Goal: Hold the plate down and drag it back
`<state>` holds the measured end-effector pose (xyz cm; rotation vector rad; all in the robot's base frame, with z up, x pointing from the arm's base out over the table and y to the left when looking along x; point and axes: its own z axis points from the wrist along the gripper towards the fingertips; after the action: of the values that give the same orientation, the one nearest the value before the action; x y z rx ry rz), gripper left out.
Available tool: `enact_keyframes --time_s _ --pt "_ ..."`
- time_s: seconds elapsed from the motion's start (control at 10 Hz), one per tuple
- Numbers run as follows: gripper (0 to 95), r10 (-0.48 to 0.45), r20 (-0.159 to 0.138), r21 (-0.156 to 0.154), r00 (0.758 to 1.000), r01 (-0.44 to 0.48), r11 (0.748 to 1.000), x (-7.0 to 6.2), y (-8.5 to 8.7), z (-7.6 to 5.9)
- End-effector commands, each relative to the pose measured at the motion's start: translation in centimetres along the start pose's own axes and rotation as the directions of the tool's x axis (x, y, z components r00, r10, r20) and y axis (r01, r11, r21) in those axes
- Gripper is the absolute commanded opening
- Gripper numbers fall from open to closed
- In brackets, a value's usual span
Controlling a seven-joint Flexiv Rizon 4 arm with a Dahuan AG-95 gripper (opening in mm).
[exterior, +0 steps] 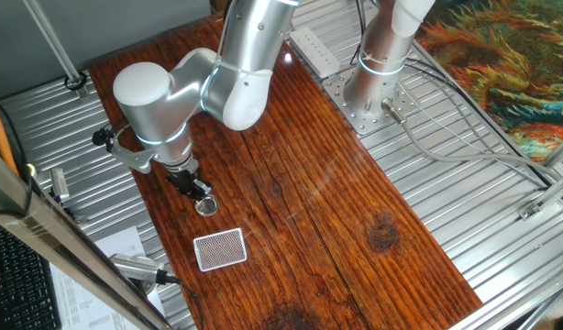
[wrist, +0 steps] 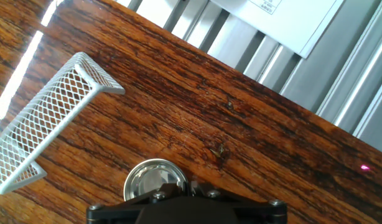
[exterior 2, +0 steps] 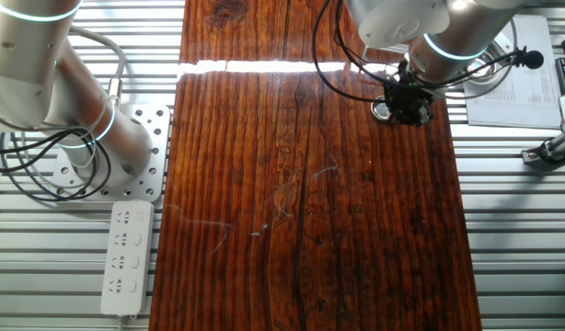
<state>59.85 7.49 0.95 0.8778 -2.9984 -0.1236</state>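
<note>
The little silver plate (exterior: 206,205) lay on the brown wooden table (exterior: 336,220), near the left edge, with a white wire mesh rack just beside it on the near side. The pincer (exterior: 199,192) was right over the plate and seemed to touch its far edge. From the hand view only the black base of the pincer showed, so I could not tell if its jaws were apart or together. It was not holding anything that I could see.

The plate looked hard, thin and light, like a big coin. Shiny metal on smooth wood would likely slide easily, and it could slip out sideways if pushed on the rim. I think the best spot to press was the darker middle, straight down, then pull it slowly. The wire mesh rack (wrist: 48,137) stood close by in the hand view.
</note>
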Motion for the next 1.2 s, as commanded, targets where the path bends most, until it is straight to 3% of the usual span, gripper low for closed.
enact_keyframes --time_s 0.1,1.2 --pt "0.0 -0.004 -0.003 0.0 1.0 0.004 1.0 0.15 -0.11 -0.13" --pt "0.0 -0.023 -0.005 0.003 1.0 0.023 1.0 0.81 -0.93 -0.11"
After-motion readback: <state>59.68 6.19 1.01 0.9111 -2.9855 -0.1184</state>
